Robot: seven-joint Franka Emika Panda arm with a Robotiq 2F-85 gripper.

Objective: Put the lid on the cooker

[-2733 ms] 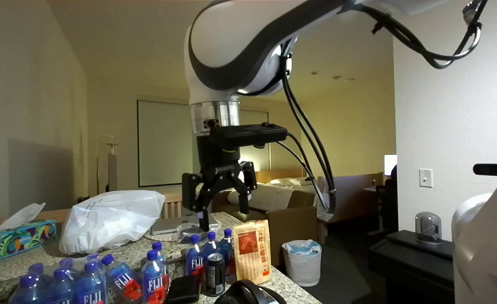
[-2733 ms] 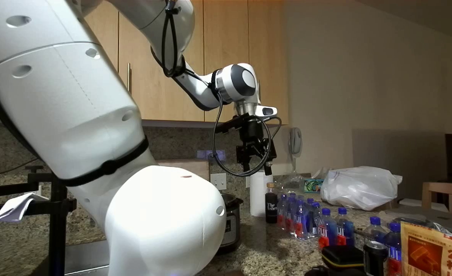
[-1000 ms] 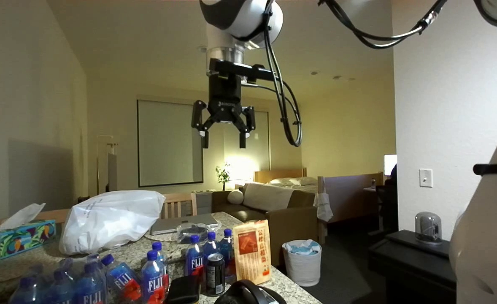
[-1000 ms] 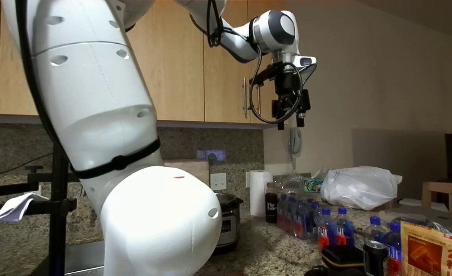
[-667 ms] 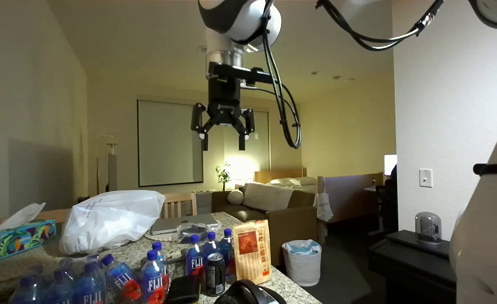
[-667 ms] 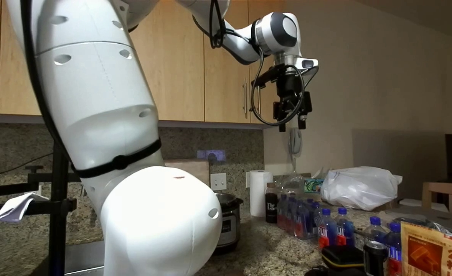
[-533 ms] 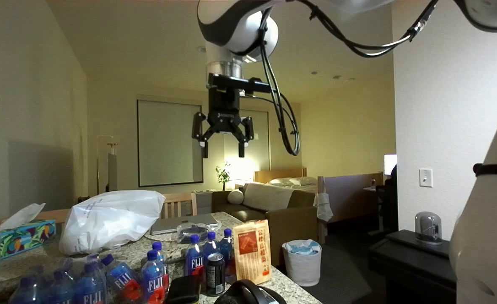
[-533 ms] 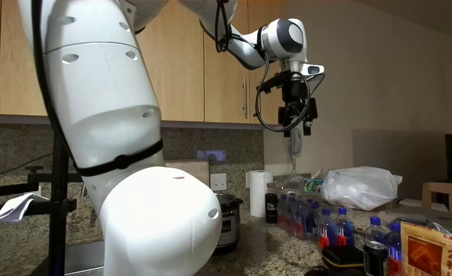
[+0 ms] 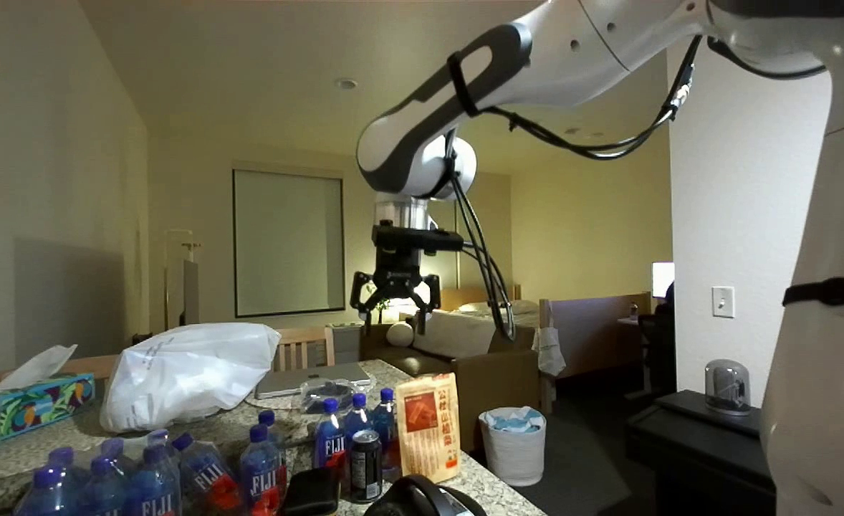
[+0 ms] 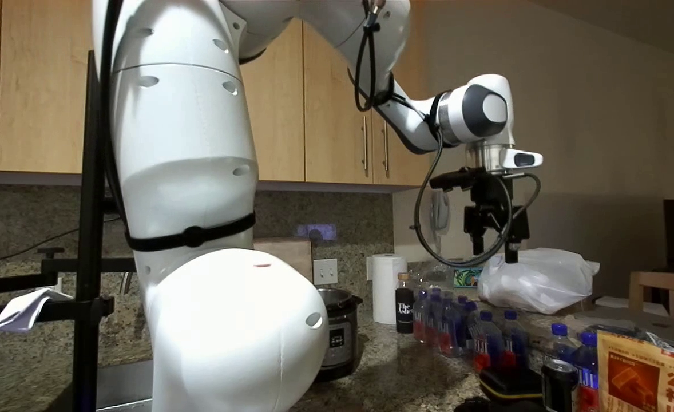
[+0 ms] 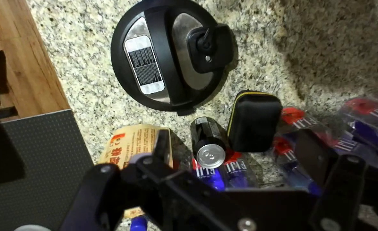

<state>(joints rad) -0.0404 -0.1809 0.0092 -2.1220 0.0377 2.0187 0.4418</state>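
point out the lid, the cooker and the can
Lid (image 11: pixel 168 57): wrist view, on the black bar across its top
Cooker (image 10: pixel 339 336): an exterior view, on its front panel
Can (image 9: pixel 366 466): an exterior view, on its dark side wall

I am in a home, at the kitchen end of an open room. From the middle of an exterior view, wooden cupboards (image 10: pixel 280 109) sit at eleven o'clock, a paper towel roll (image 10: pixel 385 289) at five and the cooker (image 10: pixel 343 337) at six. In an exterior view I see, past the stone counter (image 9: pixel 299 430), a sofa (image 9: pixel 497 380) at five o'clock and a bed (image 9: pixel 526 307) at four.
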